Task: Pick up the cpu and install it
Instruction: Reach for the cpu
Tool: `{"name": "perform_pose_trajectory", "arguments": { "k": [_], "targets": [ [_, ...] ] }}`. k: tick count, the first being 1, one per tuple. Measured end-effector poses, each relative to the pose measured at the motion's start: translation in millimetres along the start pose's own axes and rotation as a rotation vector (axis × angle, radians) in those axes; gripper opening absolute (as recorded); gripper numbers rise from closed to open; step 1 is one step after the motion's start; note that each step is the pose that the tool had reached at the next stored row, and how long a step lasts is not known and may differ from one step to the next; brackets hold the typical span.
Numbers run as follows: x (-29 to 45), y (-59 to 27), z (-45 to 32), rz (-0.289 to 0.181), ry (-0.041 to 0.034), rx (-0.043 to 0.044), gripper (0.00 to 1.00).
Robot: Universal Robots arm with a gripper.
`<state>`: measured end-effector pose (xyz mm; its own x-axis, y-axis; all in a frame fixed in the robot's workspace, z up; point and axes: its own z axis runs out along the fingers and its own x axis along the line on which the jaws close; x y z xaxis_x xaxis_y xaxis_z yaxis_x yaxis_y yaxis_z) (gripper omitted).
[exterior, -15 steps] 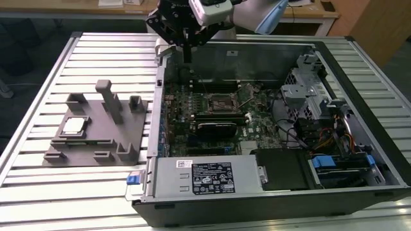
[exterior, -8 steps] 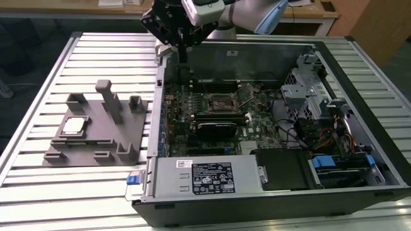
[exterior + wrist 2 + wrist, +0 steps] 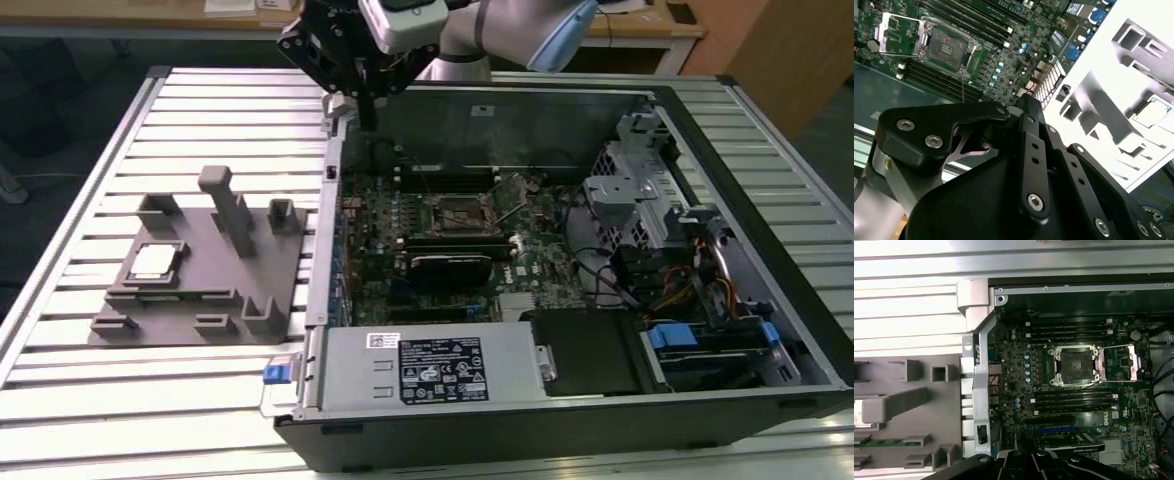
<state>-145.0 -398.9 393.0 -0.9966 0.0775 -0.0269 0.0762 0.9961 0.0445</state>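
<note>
End effector (image 3: 1024, 102) linkage sits up close in the second wrist view. Its tips look pressed together with nothing in them. In the exterior view it hangs high above the PC case (image 3: 561, 420) wall on the fixture side, touching nothing. The cpu (image 3: 154, 262) lies flat in its pocket on the grey fixture (image 3: 200, 272), on the slatted surface (image 3: 80, 400), well apart from the end effector. The socket (image 3: 1075, 365) is bare, with the load plate (image 3: 1121, 362) flipped aside. My read: pick step, approach not yet made. The grasp likely calls for spreading the tips, squaring over the chip and taking it level by its edges.
</note>
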Motion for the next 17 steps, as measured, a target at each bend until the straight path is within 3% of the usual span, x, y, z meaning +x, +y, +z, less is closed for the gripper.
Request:
{"name": "perform_pose_trajectory", "arguments": {
  "k": [17],
  "targets": [
    [21.7,-1.7,0.4,0.001,-0.0013,-0.0001,0.11]
  ]
}}
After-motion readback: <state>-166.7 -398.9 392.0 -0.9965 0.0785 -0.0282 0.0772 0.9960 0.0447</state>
